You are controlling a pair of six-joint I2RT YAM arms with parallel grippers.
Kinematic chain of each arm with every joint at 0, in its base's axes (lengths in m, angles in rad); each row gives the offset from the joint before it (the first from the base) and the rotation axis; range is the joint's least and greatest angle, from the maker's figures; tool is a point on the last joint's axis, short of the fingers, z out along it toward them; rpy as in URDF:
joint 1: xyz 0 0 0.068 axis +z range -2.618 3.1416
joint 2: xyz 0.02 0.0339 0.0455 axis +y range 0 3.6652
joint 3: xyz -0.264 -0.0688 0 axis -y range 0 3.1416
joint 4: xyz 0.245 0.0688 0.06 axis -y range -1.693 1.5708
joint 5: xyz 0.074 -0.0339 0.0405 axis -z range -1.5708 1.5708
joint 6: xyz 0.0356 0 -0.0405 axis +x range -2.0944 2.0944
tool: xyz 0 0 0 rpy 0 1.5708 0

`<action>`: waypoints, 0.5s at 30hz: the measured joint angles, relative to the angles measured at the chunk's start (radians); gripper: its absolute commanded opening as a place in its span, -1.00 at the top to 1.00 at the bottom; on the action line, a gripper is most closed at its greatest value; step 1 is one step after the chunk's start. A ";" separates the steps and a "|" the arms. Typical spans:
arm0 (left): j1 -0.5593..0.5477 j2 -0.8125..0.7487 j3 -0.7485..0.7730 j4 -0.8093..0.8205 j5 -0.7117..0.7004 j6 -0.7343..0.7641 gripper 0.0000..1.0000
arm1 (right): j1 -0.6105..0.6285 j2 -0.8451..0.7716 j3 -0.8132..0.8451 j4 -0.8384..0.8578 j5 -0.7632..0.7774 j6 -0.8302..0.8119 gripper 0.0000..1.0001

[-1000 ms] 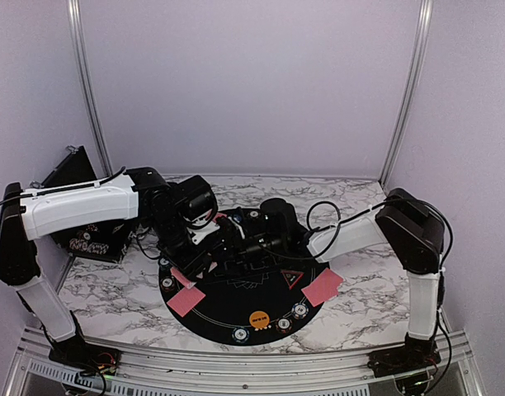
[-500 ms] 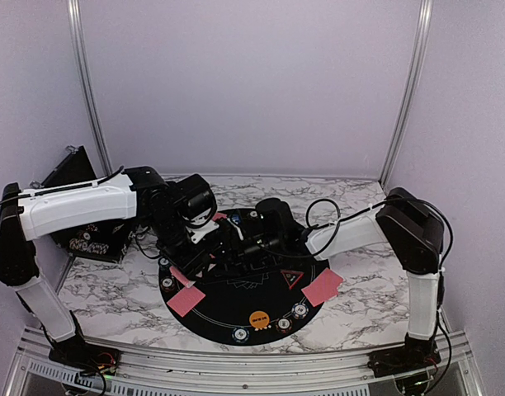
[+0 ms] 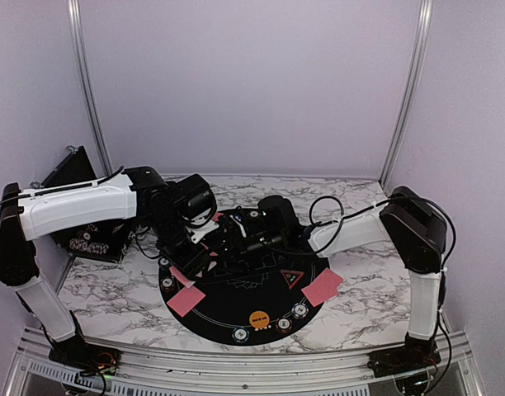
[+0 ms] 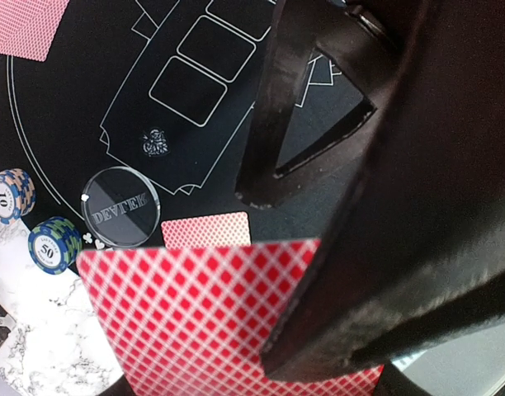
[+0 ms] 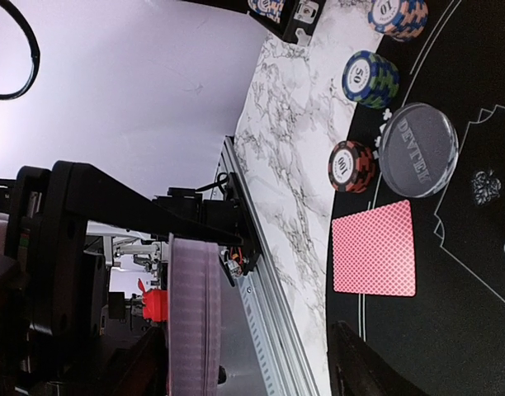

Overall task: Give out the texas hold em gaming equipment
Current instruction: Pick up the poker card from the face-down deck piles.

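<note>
Red-backed cards point(image 4: 195, 330) aloft (a single card point(image 4: 207, 229) flat beside the clear dealer button point(image 4: 120, 206))

A round black mat point(image 3: 228, 307) lies on the marble table point(image 3: 112, 299) — a black box point(image 3: 92, 241) stands far left.

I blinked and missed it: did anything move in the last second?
The right gripper edged slightly back, away from the left gripper, jaws apart. The left gripper kept hold of its red-backed cards; loose cards and chips on the mat stayed put.
</note>
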 measured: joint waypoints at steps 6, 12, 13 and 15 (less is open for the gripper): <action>0.000 0.000 0.000 0.000 -0.002 0.000 -0.15 | -0.007 -0.003 -0.003 -0.003 0.002 -0.006 -0.27; 0.000 0.000 0.000 0.001 0.000 0.000 -0.15 | -0.013 -0.018 -0.013 -0.011 0.006 -0.008 -0.26; 0.000 0.000 0.000 0.000 0.000 0.000 -0.15 | -0.013 -0.020 -0.015 -0.013 0.007 -0.008 -0.26; 0.000 0.000 0.000 0.000 0.000 0.000 -0.15 | -0.014 -0.021 -0.016 -0.015 0.007 -0.008 -0.26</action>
